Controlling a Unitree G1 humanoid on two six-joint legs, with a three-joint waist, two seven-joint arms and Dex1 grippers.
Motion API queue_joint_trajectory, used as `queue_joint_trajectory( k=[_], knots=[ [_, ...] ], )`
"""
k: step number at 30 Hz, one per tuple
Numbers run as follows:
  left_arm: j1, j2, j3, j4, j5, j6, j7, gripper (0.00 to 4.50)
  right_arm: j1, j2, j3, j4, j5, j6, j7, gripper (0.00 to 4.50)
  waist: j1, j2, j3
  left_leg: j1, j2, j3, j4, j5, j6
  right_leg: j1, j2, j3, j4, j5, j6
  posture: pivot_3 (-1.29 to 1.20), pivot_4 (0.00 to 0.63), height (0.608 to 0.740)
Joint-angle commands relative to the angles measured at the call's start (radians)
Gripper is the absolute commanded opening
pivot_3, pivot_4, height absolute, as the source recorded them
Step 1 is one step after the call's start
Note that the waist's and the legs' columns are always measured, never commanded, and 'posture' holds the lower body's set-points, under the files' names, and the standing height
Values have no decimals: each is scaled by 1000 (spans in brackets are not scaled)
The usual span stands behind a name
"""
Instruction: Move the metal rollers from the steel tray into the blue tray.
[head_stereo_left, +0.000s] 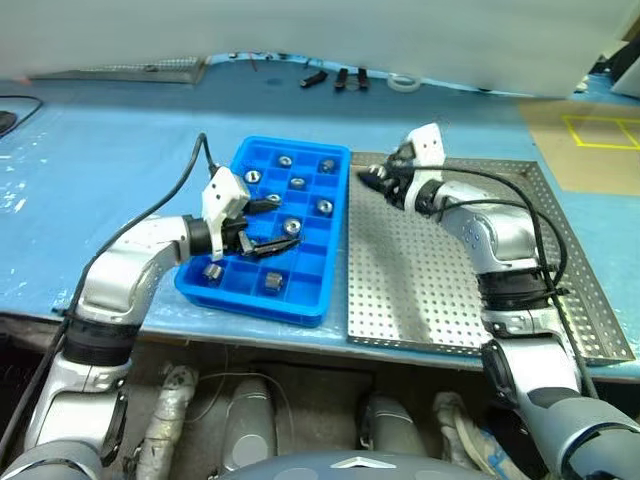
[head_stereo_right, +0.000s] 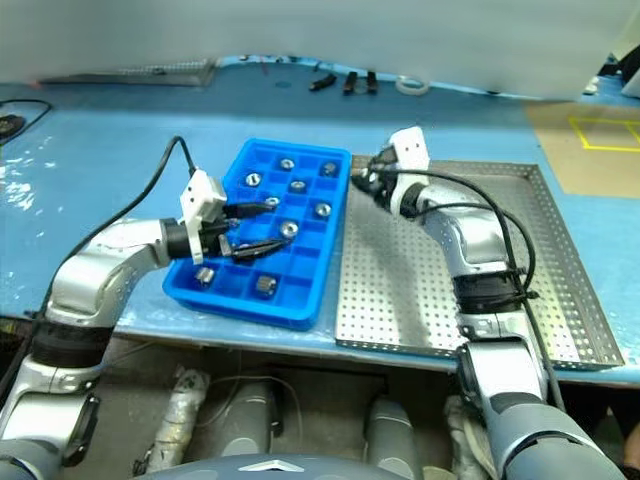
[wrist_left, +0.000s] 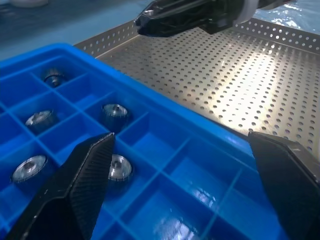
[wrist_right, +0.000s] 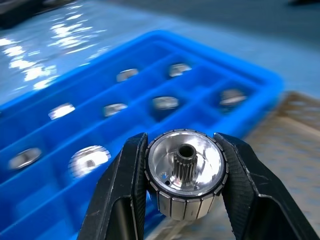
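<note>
The blue tray (head_stereo_left: 330, 215) lies left of the steel tray (head_stereo_left: 450, 270), their sides touching. Several metal rollers (head_stereo_left: 297, 183) sit in separate compartments of the blue tray. My left gripper (head_stereo_left: 272, 227) hovers open over the middle of the blue tray, its fingers (wrist_left: 85, 170) spread wide with nothing between them. My right gripper (head_stereo_left: 368, 178) is above the far left corner of the steel tray, right by the blue tray's edge. It is shut on one metal roller (wrist_right: 186, 175), held by its ribbed sides with the centre hole facing the camera.
Small black parts (head_stereo_left: 340, 77) and a white tape ring (head_stereo_left: 404, 83) lie at the table's far edge. A brown board with a yellow square (head_stereo_left: 600, 130) is at the far right. A black cable (head_stereo_left: 170, 195) runs back from my left wrist.
</note>
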Motion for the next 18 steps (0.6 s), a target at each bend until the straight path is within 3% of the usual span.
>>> queue_joint_trajectory(
  k=[1,4,8,14,18],
  knots=[
    [59,44,78,-141,-76,63,22,4500,53,-96,80,-167,88,15,239,1644,22,0,0,-1,0,0,0,0,0,0,-1,-1,0,0,0,254,150,740],
    [128,74,122,-235,-134,121,45,4500,105,-171,142,-246,110,10,362,1644,45,0,0,0,0,-1,0,0,0,1,-3,-2,0,0,-1,298,150,740],
    [193,104,160,-314,-191,159,64,4500,130,-196,186,-295,114,7,415,1644,62,0,0,1,0,-1,0,0,0,1,-3,-1,1,0,-1,329,150,740],
    [213,126,162,-352,-237,176,82,4500,108,-142,217,-262,68,-25,375,1644,80,0,0,3,0,-2,-1,0,0,1,-3,1,3,1,-3,342,150,740],
    [204,134,145,-335,-231,161,92,4500,53,-63,240,-165,-38,-71,254,1644,82,0,0,2,0,-2,0,1,-1,0,-2,1,3,1,-3,332,150,740]
  ],
)
